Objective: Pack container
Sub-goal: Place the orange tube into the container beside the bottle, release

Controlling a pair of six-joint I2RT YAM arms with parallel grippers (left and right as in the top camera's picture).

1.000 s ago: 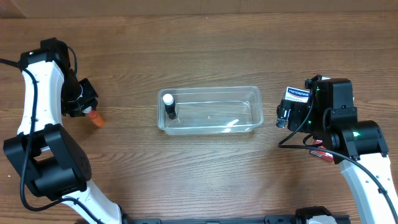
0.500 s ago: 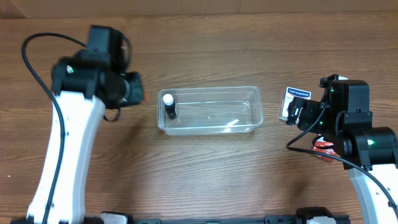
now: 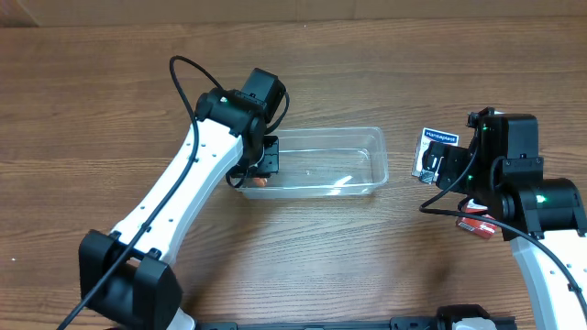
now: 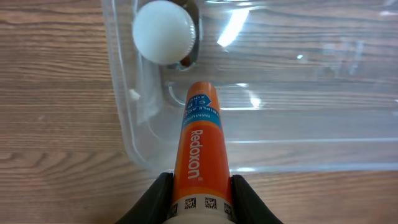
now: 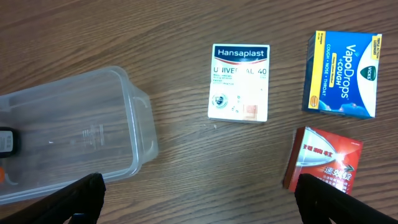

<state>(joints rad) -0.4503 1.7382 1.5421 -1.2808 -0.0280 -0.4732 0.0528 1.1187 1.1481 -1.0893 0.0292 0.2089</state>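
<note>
The left gripper (image 4: 199, 194) pinches a smooth orange "Redoxon" tube (image 4: 200, 143) over the clear, round-cornered plastic container (image 3: 378, 166) at the middle of the wooden table (image 3: 110, 55), while the right gripper (image 5: 200, 198) hangs spread near a white Hansaplast box (image 5: 239, 81).

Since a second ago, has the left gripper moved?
Yes. The left gripper swung rightward to the container's left end, holding the Redoxon tube.

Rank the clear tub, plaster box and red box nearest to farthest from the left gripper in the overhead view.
1. Clear tub: the left gripper, holding an orange tube, is at its left end.
2. Plaster box: just right of the tub.
3. Red box: farthest right, partly hidden.
</note>
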